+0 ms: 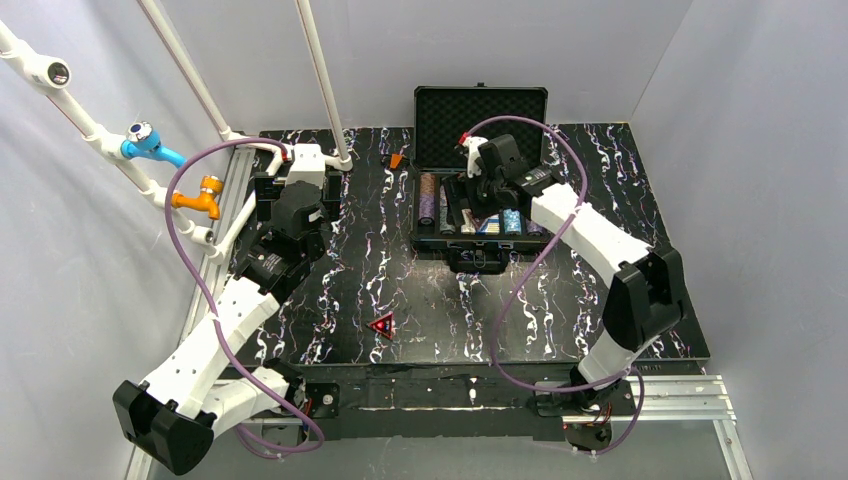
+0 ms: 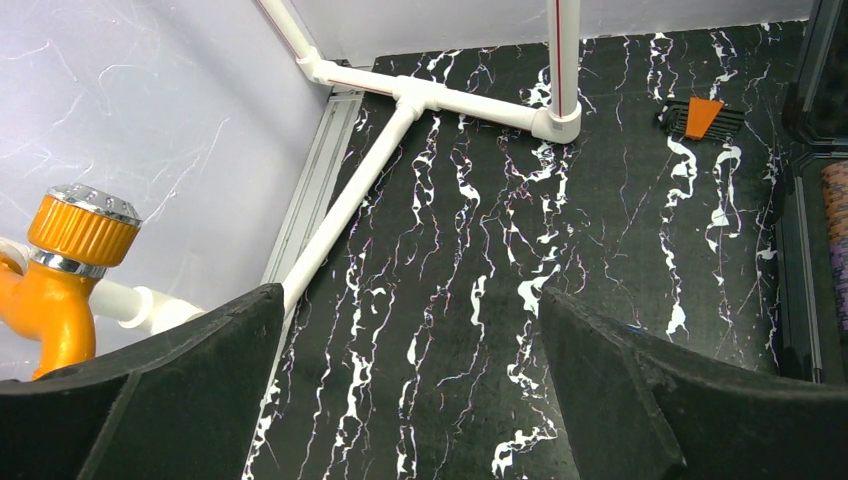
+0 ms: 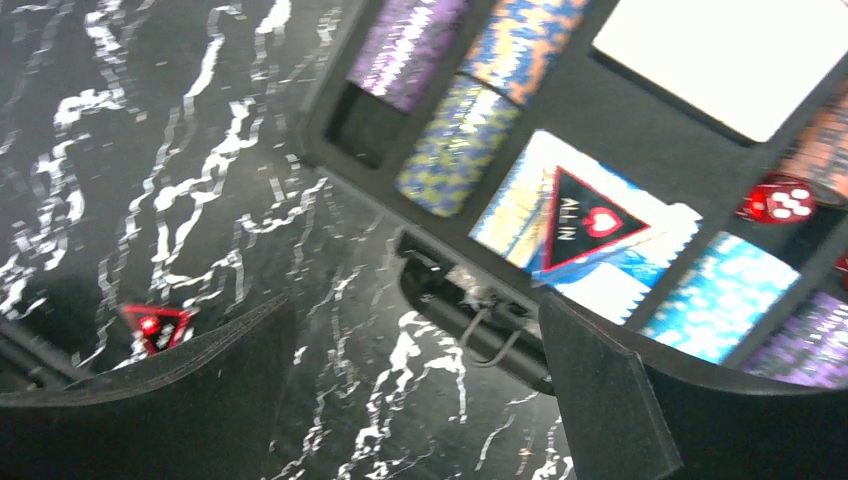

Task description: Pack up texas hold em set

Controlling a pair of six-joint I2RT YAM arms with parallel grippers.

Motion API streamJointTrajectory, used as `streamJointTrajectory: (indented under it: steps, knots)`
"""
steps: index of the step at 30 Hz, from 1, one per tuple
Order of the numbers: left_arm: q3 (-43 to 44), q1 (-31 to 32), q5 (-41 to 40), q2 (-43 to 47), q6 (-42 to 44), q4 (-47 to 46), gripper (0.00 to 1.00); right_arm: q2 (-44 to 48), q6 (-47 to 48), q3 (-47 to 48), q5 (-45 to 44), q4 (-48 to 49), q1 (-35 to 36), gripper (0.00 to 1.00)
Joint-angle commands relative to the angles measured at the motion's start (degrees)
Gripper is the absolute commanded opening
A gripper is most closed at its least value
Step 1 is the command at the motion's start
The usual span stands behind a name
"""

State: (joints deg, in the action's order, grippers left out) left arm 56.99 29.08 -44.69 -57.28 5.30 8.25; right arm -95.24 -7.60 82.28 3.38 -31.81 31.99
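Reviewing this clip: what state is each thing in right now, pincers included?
Case: open, lid upright.
Chips: on their sides in the case slots.
All-in triangle: lying on a deck inside the case.
Second triangle: loose on the table, outside the case.
Left pincer: open, empty, above bare table.
Right pincer: open, empty, over the case's front edge.

the table is seen as matt black with white veining. the lid is lined with dimpled foam. the pipes look like smooth white plastic; the pads are felt-like, matt.
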Motion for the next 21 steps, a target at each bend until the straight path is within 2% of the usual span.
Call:
streamJointTrajectory:
  steps: [1,6,12,21]
  knots:
    - [1.3,-0.2,-0.6,0.5,-0.8,0.3,0.98,4.2,-1.9,-1.6,8.0,0.2,2.2,0.98]
    - [1.2,-0.2,-0.6,0.8,-0.8,0.4,0.98,5.6,-2.2,-3.7,8.6,1.1,8.8,0.98]
    - [0.9,-0.2,-0.9,0.6,-0.6,0.1,0.98,4.3,-3.9,-5.2,4.4,2.4,18.3,0.98]
    - [1.1,-0.3,-0.1,0.9,-1.1,0.5,0.98,2.0,-7.1,-8.6,-3.9,6.4,27.9,0.98]
